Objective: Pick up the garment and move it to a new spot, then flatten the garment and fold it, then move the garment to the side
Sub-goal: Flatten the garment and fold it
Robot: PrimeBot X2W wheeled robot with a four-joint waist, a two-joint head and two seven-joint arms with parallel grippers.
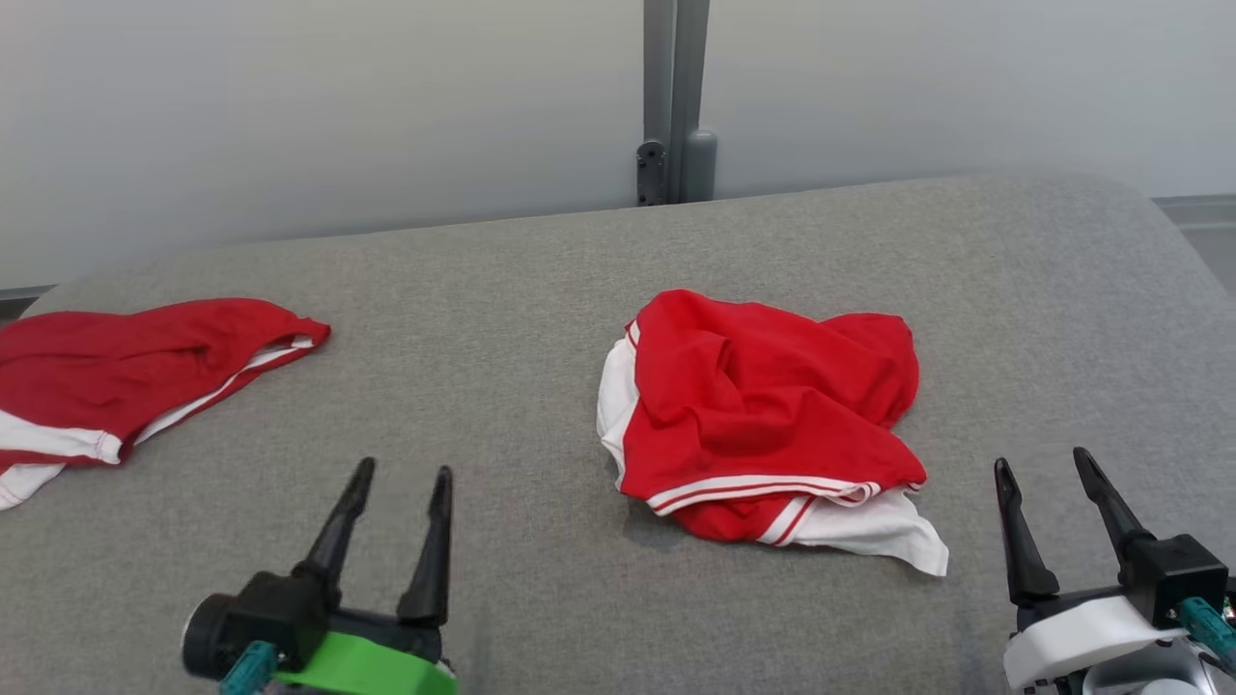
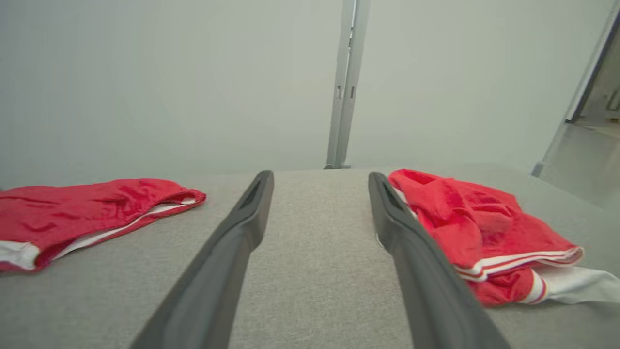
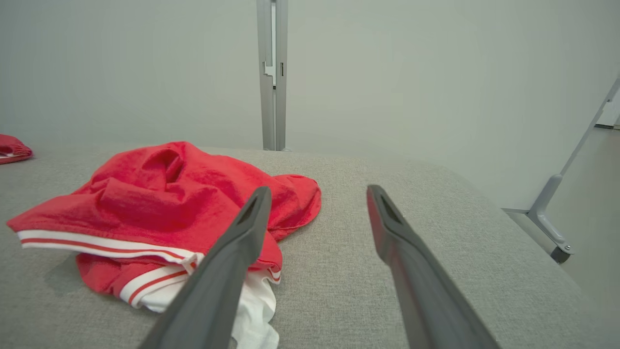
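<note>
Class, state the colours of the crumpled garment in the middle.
Red with white panels and red-white striped trim: the crumpled garment, clearest in the head view.

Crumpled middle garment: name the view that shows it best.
Head view: the crumpled garment lies whole, unobstructed, seen from above. Left wrist view: a finger hides its edge. Right wrist view: a finger crosses its front.

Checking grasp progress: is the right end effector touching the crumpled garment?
Apart. The head view shows bare grey surface between the right end effector and the crumpled garment.
</note>
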